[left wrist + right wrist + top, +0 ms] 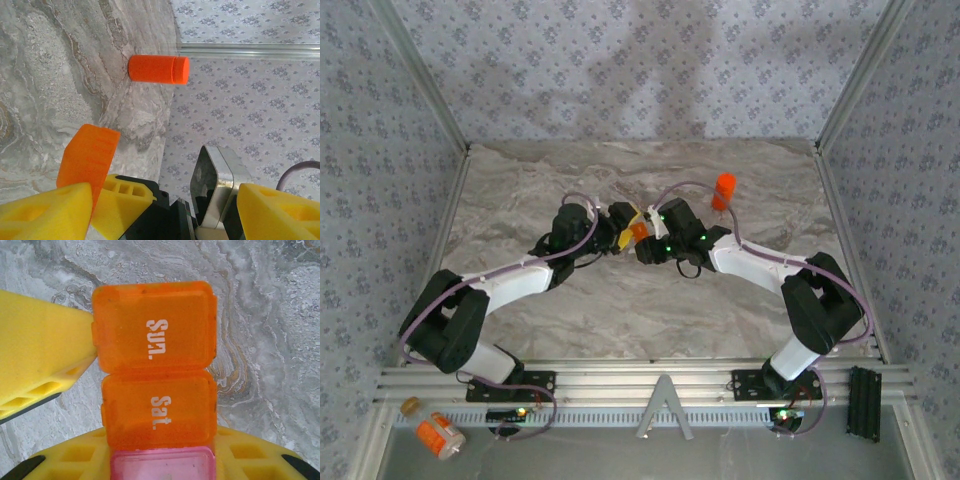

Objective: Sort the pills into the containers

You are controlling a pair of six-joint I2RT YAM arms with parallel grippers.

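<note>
Two robot arms meet above the middle of a marble table (pixel 620 310). The right gripper (pixel 650 238) appears to pinch the pink end of a tiny orange box (pixel 156 365), its lids marked Sun. and Sat., holding it off the surface. The left gripper (pixel 623 224) is spread wide, one yellow fingertip (pixel 45 360) touching the Sun. lid's edge. An orange capped pill bottle (pixel 724 190) stands well apart, toward the far right.

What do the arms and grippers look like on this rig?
Left arm and right arm match: white links, bulky black joints, lilac cable looped alongside. Green lights near the right wrist. Fingers are chunky yellow wedges with moulded pockets.
</note>
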